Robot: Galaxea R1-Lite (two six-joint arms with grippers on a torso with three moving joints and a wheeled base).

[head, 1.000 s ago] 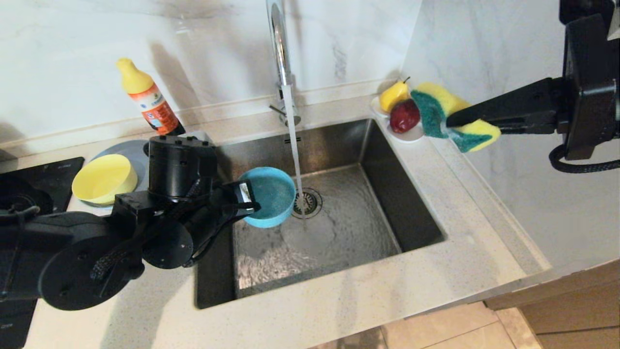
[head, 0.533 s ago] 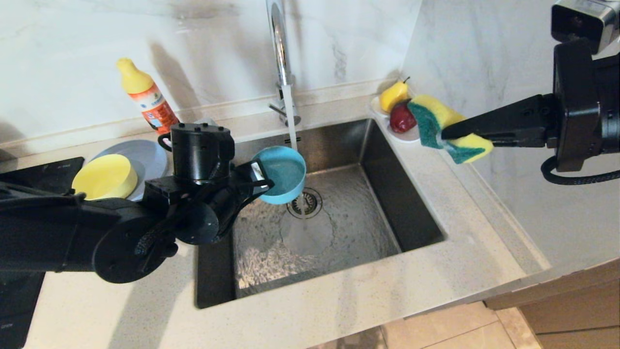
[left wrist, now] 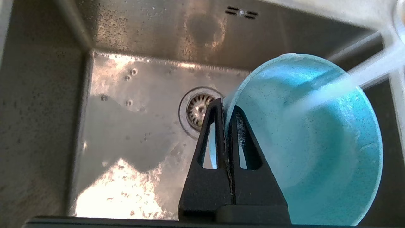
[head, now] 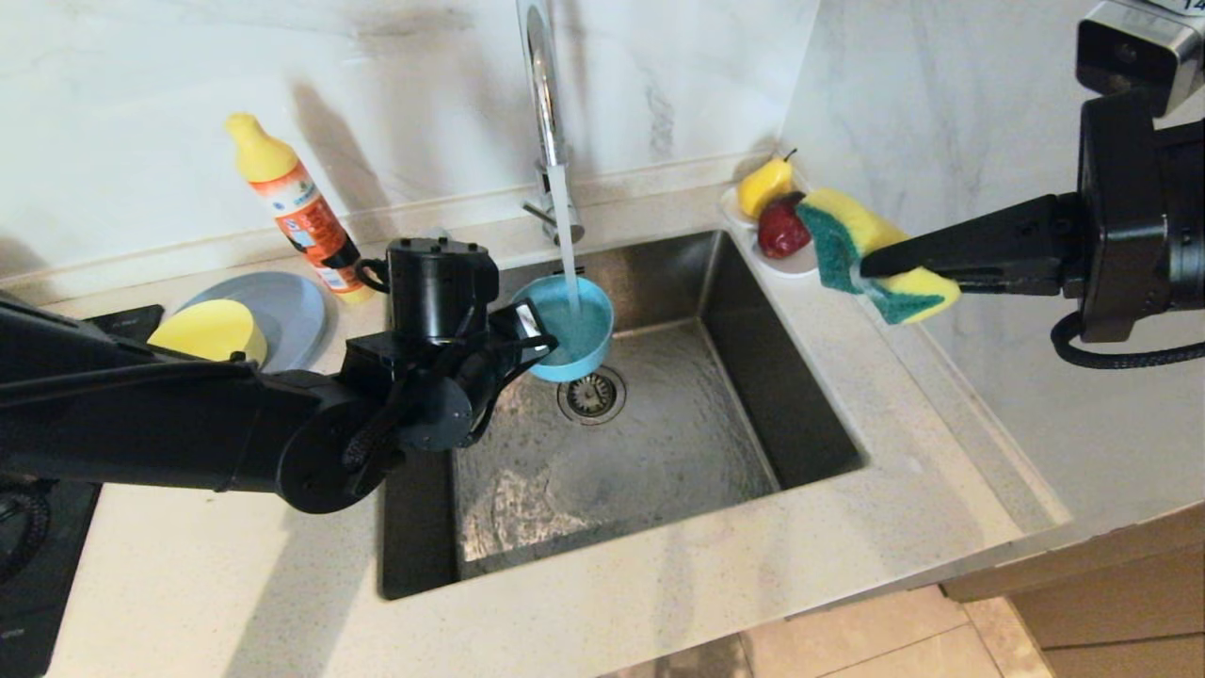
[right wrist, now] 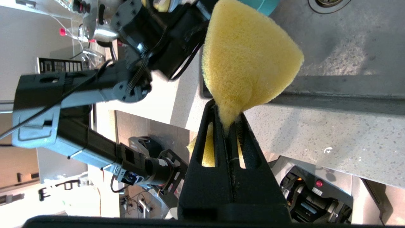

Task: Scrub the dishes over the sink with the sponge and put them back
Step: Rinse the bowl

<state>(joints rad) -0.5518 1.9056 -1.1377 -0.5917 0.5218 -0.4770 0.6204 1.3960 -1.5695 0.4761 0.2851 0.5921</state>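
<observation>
Speckled worktop around the steel sink, faucet running.
Left gripper fingers pinch teal bowl under water; right gripper fingers clamp sponge beside fruit dish.

Countertop: pale speckled stone is lying in front of me, wrapping round the steel sink.
Behind the basin: chrome faucet is rising from the counter.
My left: grey-blue plate is carrying a yellow bowl; orange detergent bottle is standing just behind.
My right, far corner: white dish is holding fruit.
</observation>
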